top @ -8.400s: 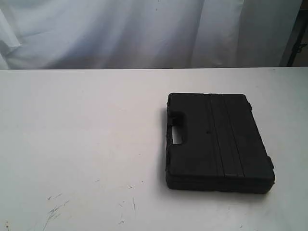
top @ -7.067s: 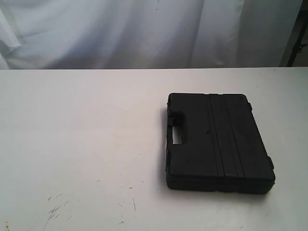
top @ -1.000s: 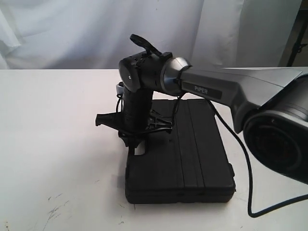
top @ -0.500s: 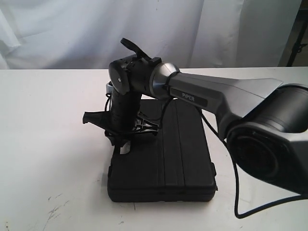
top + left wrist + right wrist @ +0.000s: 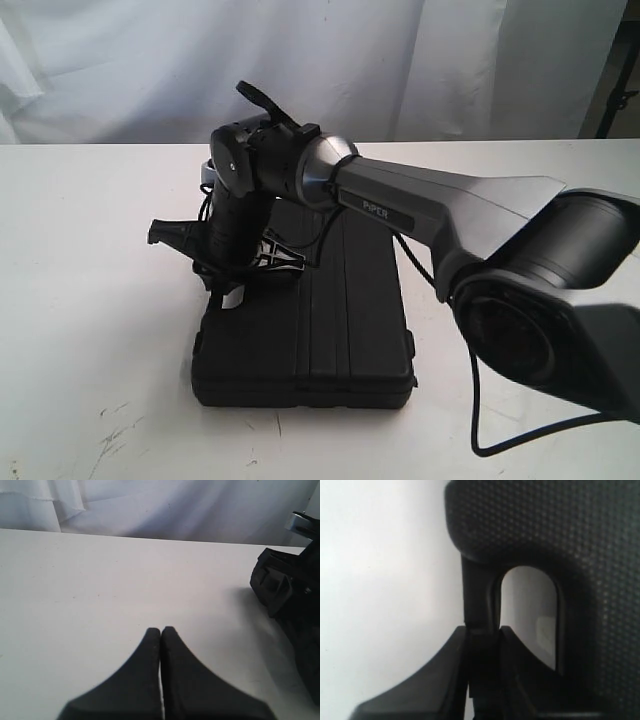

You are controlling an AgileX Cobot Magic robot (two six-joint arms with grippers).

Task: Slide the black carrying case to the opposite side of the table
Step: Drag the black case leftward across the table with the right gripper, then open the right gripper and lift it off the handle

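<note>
The step in hand, I judge, is the slide itself: the right hand (image 5: 482, 636) grips the handle (image 5: 479, 590) of the case (image 5: 330, 330), which lies flat near the tabletop's (image 5: 90, 300) middle, while the left hand (image 5: 160, 632) is clenched empty, and the next move calls for a steady, level drag toward the left arm's side.

The black carrying case (image 5: 330, 330) lies flat and closed on the white, faintly scratched worktop (image 5: 90, 290) — ribbed lid up, pebbled handle edge with its cut-out facing left — near the worktop's middle.
</note>
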